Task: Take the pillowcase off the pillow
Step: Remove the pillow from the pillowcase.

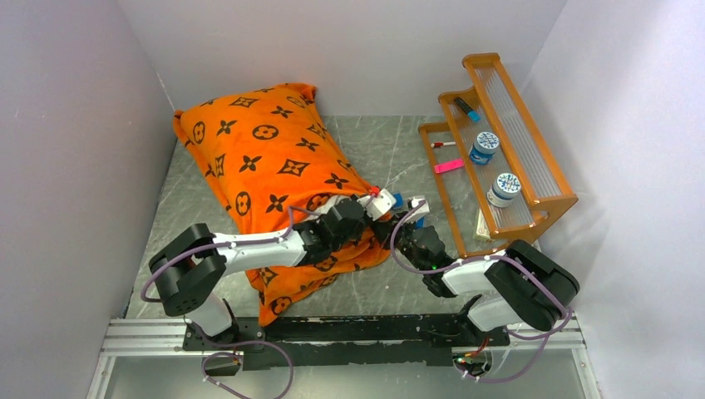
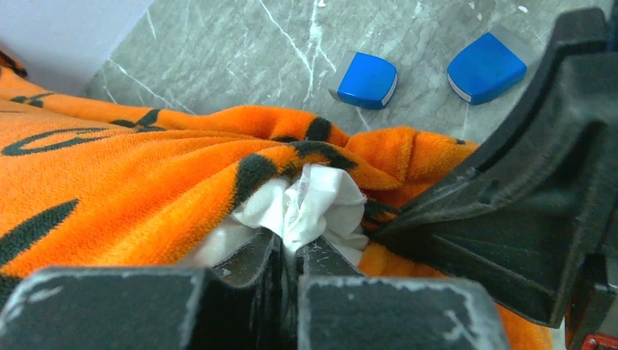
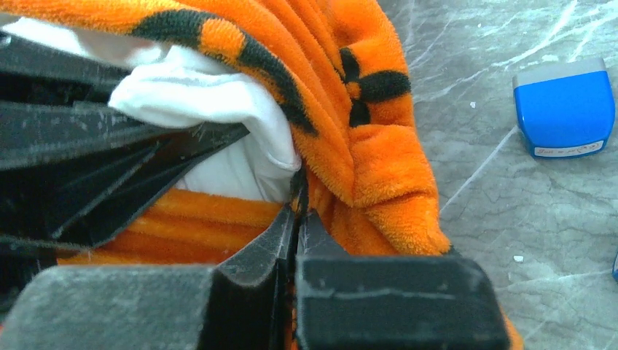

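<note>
The orange pillowcase (image 1: 266,158) with dark brown motifs covers the pillow and lies diagonally on the left half of the table. At its open near-right end a corner of the white pillow (image 2: 321,200) pokes out. My left gripper (image 1: 376,202) is shut on that white corner (image 2: 295,244). My right gripper (image 1: 397,235) is shut on the orange edge of the pillowcase (image 3: 364,168) right beside it. In the right wrist view (image 3: 297,208) the white pillow (image 3: 218,102) sits just left of the pinched orange hem. Both grippers meet at the same opening.
An orange tiered rack (image 1: 532,199) stands at the right with two white jars (image 1: 484,147), a marker and a pink item. Two small blue blocks (image 2: 368,79) lie on the grey marbled table (image 1: 391,150) just past the opening. White walls close in on three sides.
</note>
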